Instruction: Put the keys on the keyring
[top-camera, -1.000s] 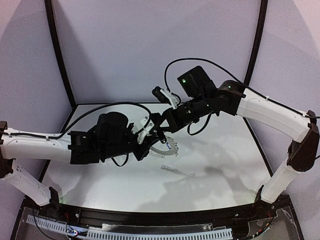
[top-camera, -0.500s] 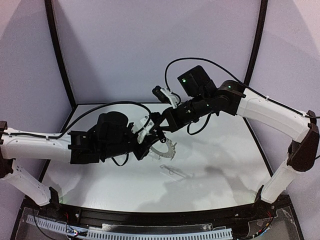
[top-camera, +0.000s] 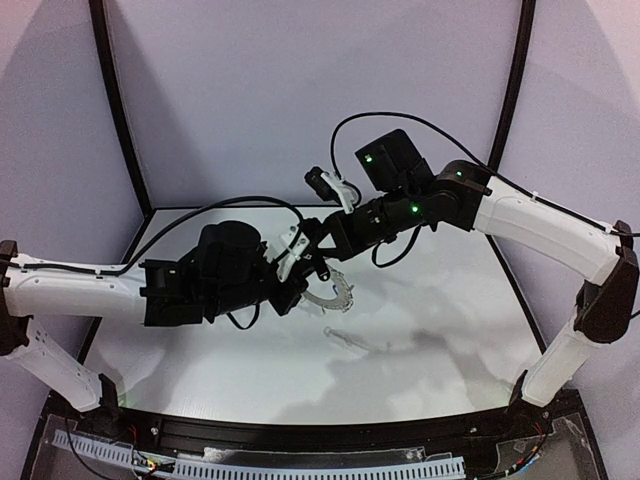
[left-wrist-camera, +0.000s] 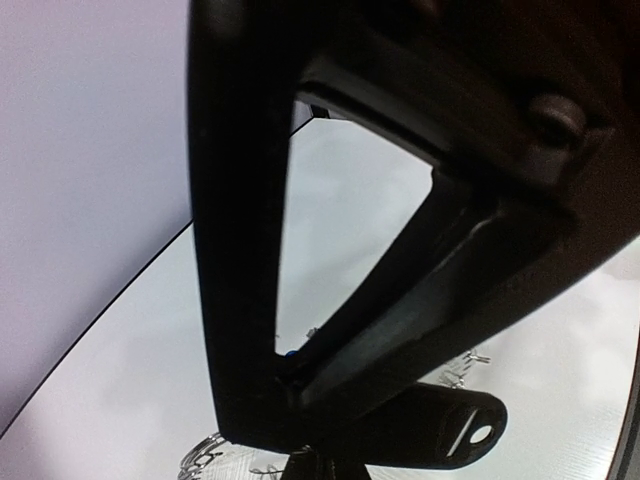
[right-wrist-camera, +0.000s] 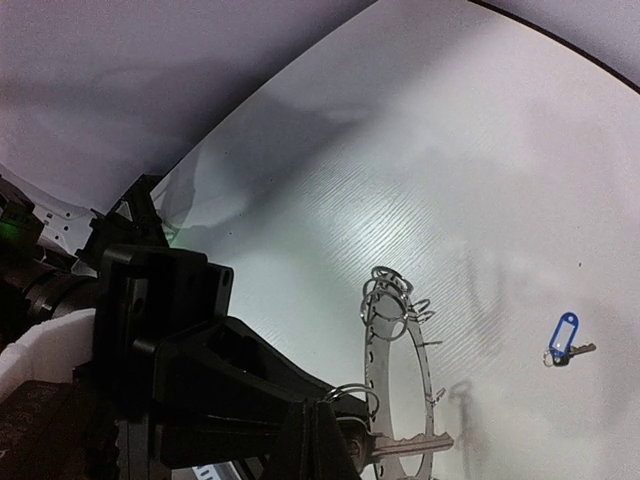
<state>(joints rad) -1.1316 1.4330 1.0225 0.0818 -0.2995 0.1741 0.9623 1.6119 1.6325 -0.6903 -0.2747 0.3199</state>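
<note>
Arms meet over the middle of the white desk (top-camera: 450, 385) as I watch from the console. On the left, the left arm (top-camera: 70, 290) stretches toward the centre. Its left claw (top-camera: 298, 280) sits just left of the keyring (top-camera: 345, 298). In that arm's wrist view a black frame with a three-cornered opening fills the picture, so I cannot tell how wide the left claw stands. Under the frame is a black oval piece (left-wrist-camera: 445, 428) with a small hole, which I cannot identify. A few of the ring's wire loops (left-wrist-camera: 462, 367) show beside it.

At centre, the keyring is up off the desk. In the right wrist view it stands on edge, its loops bunched at the top of the rim. Black claw parts reach its lower left rim, though I cannot say whose fingers grip it. A second key (right-wrist-camera: 412, 442), silver in the blade, lies across the lower part of the ring, pointing right, its head hidden.

The right claw (top-camera: 318, 252) hangs just beyond the ring, at the end of the right arm (top-camera: 540, 225), which reaches in from the right. Its opening cannot be told either.

Farthest right in the right wrist view, the blue-tagged key (right-wrist-camera: 563, 337) lies flat on the desk, well apart from the ring.
</note>
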